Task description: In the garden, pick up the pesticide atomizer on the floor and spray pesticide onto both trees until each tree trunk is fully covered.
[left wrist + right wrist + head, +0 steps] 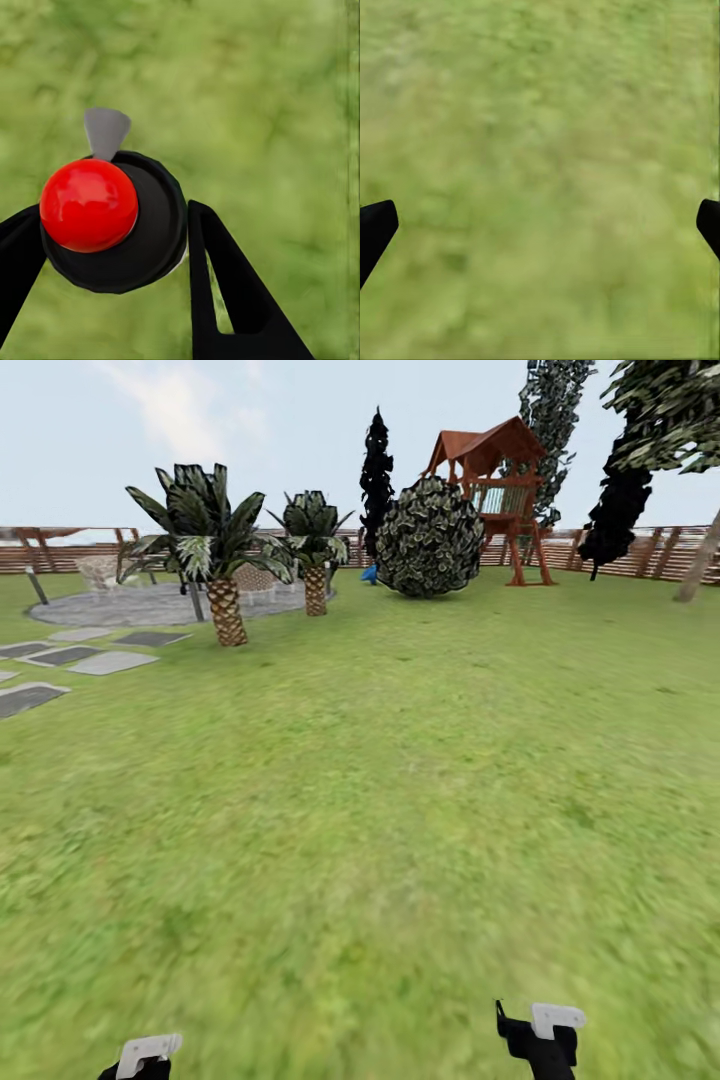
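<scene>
The garden's lawn (400,780) spreads wide and green across the head view, running back to a brown slatted fence (60,552) along the far edge. High at the right, tall trees with dark ragged foliage (620,500) stand near the fence, and a leaning grey-tan tree trunk (700,560) shows at the right border. Toward the middle of the far side sits a round leafy bush (430,538), with a red-brown wooden play tower (495,485) just behind it. Left of the bush two short scaly-trunked palms (215,545) rise from the grass, beside a round grey paved patch (150,605), and a line of grey stepping stones (95,658) trails off to the left edge. At the bottom of the head view both arms' ends show low over the grass, the right gripper (545,1035) and the left gripper (148,1058), well apart from each other. In the left wrist view the pesticide atomizer (112,225) sits between the two dark fingers (225,300): a black round body with a glossy red ball on it and a small grey nozzle tab at its far edge, the fingers narrowed against its sides, with blurred grass beyond. In the right wrist view the fingertips (375,229) stand far apart at the two edges of the frame, nothing between them but grass
</scene>
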### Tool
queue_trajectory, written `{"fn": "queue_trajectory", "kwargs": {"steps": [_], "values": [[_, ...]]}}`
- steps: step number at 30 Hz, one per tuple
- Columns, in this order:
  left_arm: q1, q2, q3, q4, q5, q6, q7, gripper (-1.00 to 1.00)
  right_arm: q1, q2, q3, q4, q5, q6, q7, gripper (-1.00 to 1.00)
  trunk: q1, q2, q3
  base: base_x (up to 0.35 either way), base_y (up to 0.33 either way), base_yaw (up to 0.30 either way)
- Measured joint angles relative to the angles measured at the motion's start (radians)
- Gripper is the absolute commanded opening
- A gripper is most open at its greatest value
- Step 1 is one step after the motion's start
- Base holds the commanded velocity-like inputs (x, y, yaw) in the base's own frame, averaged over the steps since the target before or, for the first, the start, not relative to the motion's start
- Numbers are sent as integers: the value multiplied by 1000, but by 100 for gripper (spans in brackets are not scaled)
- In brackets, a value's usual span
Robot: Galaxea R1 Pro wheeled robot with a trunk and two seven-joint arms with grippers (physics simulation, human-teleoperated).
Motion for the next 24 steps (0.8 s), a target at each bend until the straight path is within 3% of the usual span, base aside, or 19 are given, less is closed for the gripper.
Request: {"fn": "queue_trajectory", "kwargs": {"steps": [24], "values": [[0,0,0,0,0,0,0,-100,0,0,0,0,0,0,1,100,0,0,0,110,-293,-300]]}}
